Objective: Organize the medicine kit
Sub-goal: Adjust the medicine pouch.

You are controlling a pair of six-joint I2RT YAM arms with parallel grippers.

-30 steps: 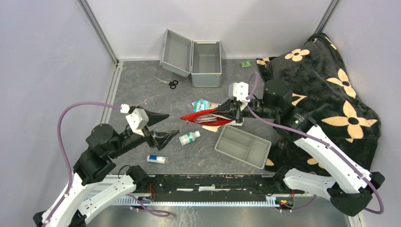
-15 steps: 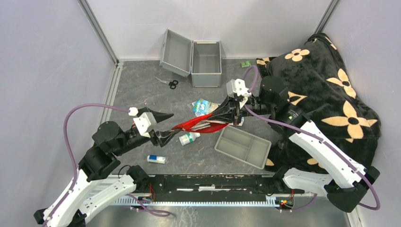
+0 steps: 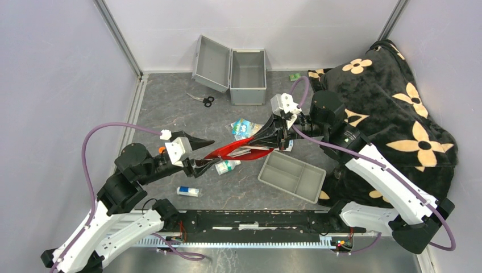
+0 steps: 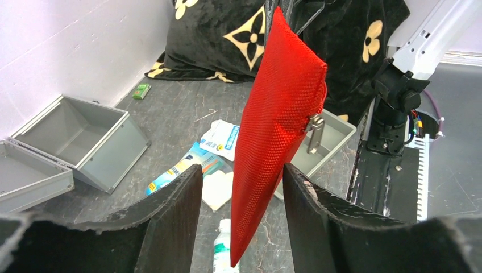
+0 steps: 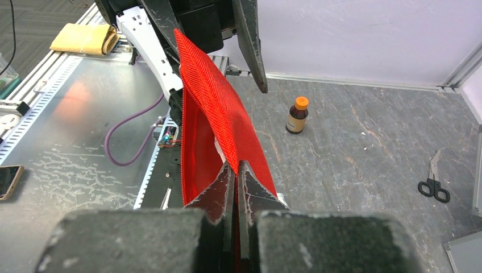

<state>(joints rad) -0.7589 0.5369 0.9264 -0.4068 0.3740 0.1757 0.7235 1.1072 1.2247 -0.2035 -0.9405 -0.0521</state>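
We hold the red pouch (image 3: 236, 149) clear of the table, strung between the two arms, its long axis running roughly from 8 o'clock to 2 o'clock in the overhead view. The right gripper (image 3: 262, 139) sits at the 2 o'clock end, jaws pinched fully together on the pouch's edge, so it carries the weight. The left gripper (image 3: 211, 152) meets the free corner at the 8 o'clock end. Its jaws stand about half apart and straddle the mesh, one finger to each side. We cannot tell whether either pad presses the fabric yet, so we judge this end not gripped.

The medicine kit (image 3: 248, 68) stands at the far edge of the table with its lid thrown back to the left. It lies at about 12 o'clock from the right gripper and about 1 o'clock from the left, well apart from both. The right arm is the nearer one. We judge the coming move turns on the left jaws pinching that free corner
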